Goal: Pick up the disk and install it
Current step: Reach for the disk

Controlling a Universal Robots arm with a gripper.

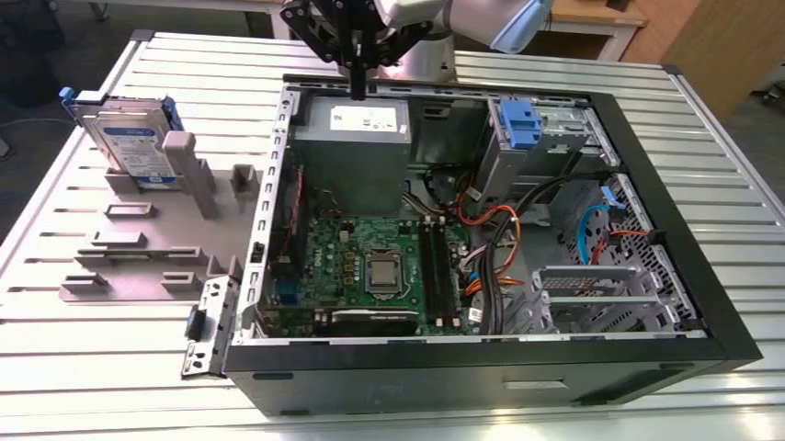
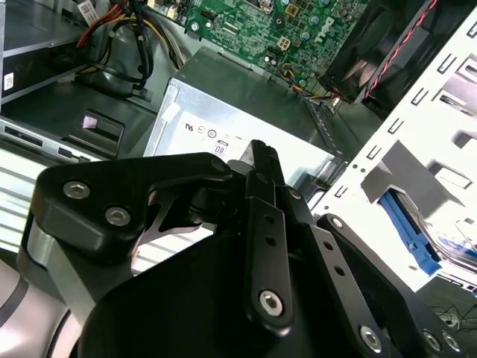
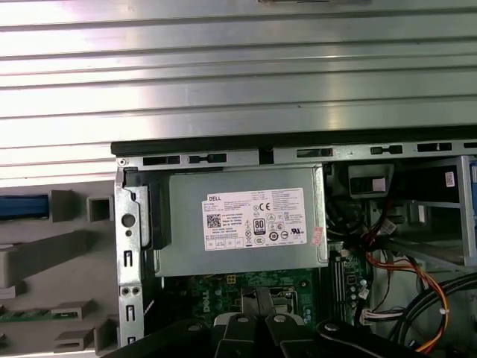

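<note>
I'm seeing the gripper (image 1: pixel 358 89) hang over the far edge of the open black computer case (image 1: pixel 687 230). Its black fingers look pressed together, with nothing between them. Just beneath sits the grey metal box (image 3: pixel 238 224), smooth sheet steel with a white sticker (image 3: pixel 256 218) of fine print. Inside the case are a green circuit board (image 1: pixel 368 262), orange cables (image 1: pixel 484 219) and a ribbed blue latch (image 1: pixel 520 124). The disk (image 1: pixel 127 138) stands on edge in a grey plastic holder (image 1: pixel 147 243) on the ribbed metal table (image 1: pixel 98 367), at the exterior view's left, well apart from the gripper. It is silver, with a blue-and-white label and blue rails.
</note>
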